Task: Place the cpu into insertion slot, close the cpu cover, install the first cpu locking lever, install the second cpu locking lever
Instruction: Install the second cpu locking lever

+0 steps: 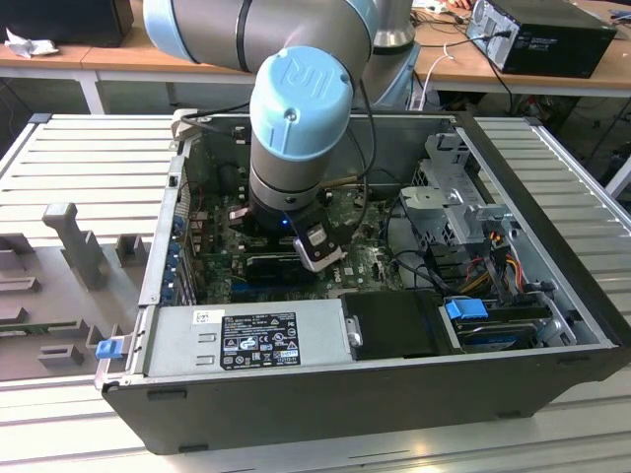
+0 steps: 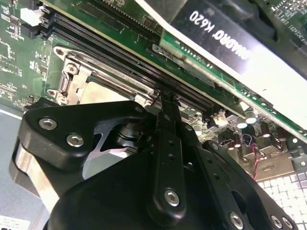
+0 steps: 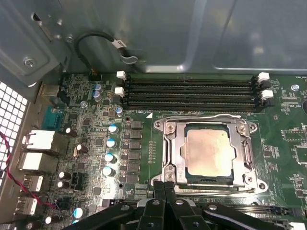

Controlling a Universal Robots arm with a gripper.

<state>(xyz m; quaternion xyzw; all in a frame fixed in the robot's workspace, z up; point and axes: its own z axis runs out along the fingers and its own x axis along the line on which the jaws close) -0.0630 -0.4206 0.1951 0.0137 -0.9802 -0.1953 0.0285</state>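
Note:
The cpu (image 3: 208, 153) lies flat in the insertion slot (image 3: 261, 184) with its pale face up. The silvery cpu cover (image 3: 170, 143) is down around it as a frame. A thin wire locking lever (image 3: 206, 116) runs along one side of the socket and another (image 3: 220, 188) along the opposite side. My gripper (image 3: 165, 188) is shut, its black fingers pressed together with the tips at the socket's edge by that second lever. In the second wrist view the gripper (image 2: 165, 103) meets next to the cpu (image 2: 98, 91). In the exterior view the gripper (image 1: 317, 258) reaches down into the open computer case.
Black memory slots (image 3: 189, 91) run beside the socket. A long black graphics card (image 2: 225, 33) stands close to the fingers. Capacitors (image 3: 111, 143) and rear ports (image 3: 36, 141) flank the socket. The power supply (image 1: 246, 340) and drive cage (image 1: 463, 212) hem in the arm.

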